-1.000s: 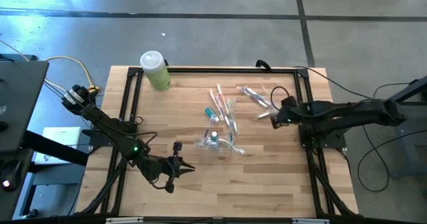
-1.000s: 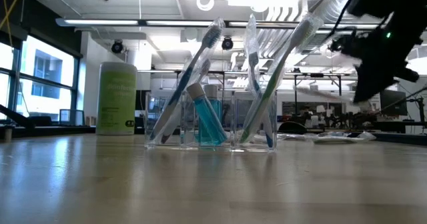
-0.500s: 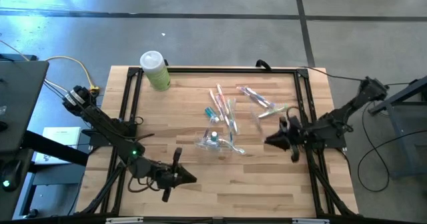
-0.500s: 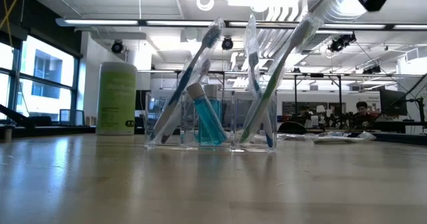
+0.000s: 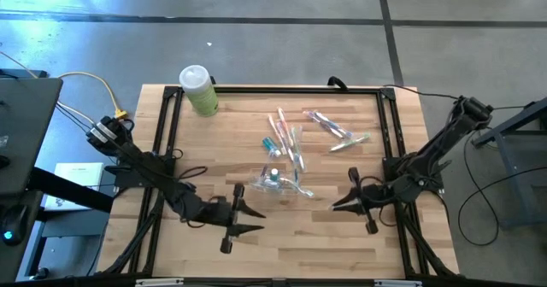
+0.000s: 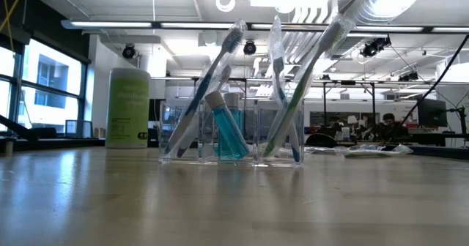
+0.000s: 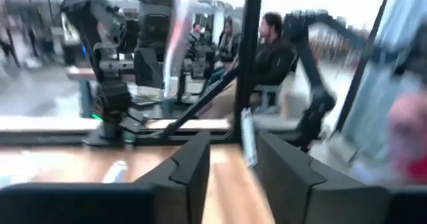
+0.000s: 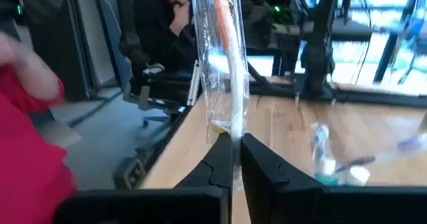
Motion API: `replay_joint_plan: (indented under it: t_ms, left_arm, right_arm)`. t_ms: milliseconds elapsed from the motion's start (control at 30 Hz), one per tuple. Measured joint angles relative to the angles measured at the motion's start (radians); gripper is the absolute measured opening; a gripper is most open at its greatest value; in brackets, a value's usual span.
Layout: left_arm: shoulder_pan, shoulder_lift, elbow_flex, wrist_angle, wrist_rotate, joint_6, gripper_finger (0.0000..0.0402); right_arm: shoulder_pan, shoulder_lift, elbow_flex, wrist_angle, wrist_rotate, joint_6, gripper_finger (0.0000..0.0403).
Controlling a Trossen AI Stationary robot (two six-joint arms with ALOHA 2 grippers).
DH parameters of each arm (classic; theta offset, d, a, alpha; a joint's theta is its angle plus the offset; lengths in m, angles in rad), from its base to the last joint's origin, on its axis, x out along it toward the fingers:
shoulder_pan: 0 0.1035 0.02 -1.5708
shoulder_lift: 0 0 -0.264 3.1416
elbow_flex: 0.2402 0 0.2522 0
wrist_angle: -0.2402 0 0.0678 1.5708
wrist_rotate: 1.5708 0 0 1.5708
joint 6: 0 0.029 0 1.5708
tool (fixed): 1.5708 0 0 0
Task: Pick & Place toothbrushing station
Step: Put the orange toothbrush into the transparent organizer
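The left gripper [image 5: 248,218] is hovering with released fingers over the bare front stretch of the worktop [image 5: 282,248], which is giving it open room on every side. The right gripper [image 5: 338,204] is hanging near the right black frame rail [image 5: 391,142], its fingers clenching a wrapped toothbrush [image 8: 223,57] upright. Between the two, the clear organiser [image 5: 275,181] is standing mid-worktop, with loose toothbrushes [image 5: 286,140] lying behind it and a green canister [image 5: 197,90] sitting at the far left corner.
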Motion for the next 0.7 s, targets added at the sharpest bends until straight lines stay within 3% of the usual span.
replay_joint_plan:
  t_ms: [133, 367, 467, 700]
  left_arm:
    - [0.024, -0.001, 0.000, 0.054, 0.014, -0.273, 0.0145]
    - [0.064, -0.001, 0.000, -0.032, 0.015, -0.799, 0.0148]
    - [0.068, 0.000, 0.000, -0.036, 0.015, -0.894, 0.0148]
    - [0.067, -0.002, 0.000, -0.099, 0.017, -1.022, 0.0148]
  right_arm:
    - [0.011, 0.053, 0.037, 0.011, 0.063, -0.215, 0.0007]
    - [0.025, 0.214, 0.148, 0.018, 0.201, -0.618, 0.0010]
    - [0.025, 0.315, 0.186, 0.024, 0.247, -0.815, 0.0011]
    - [0.007, 0.524, 0.286, 0.214, 0.477, -1.192, 0.0013]
